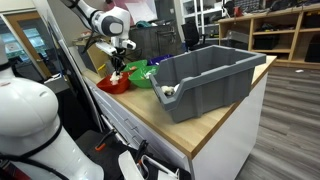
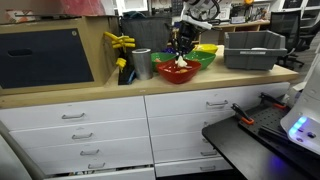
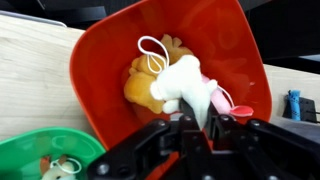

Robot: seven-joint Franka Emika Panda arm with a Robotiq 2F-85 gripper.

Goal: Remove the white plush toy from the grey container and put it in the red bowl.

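The white plush toy [image 3: 190,85] hangs in the red bowl [image 3: 100,60], on top of an orange-yellow soft toy [image 3: 148,88]. My gripper [image 3: 195,125] is shut on the plush's upper end, just above the bowl's inside. In both exterior views the gripper [image 1: 118,68] [image 2: 181,55] points down into the red bowl [image 1: 112,86] [image 2: 178,74] on the wooden counter. The grey container [image 1: 215,80] [image 2: 252,50] stands farther along the counter, apart from the gripper.
A green bowl [image 1: 140,73] [image 2: 203,58] [image 3: 40,155] touches the red bowl, between it and the grey container. A small whitish lump [image 1: 168,92] sits at the container's near corner. A metal can [image 2: 141,63] and yellow tool [image 2: 120,42] stand beside the red bowl.
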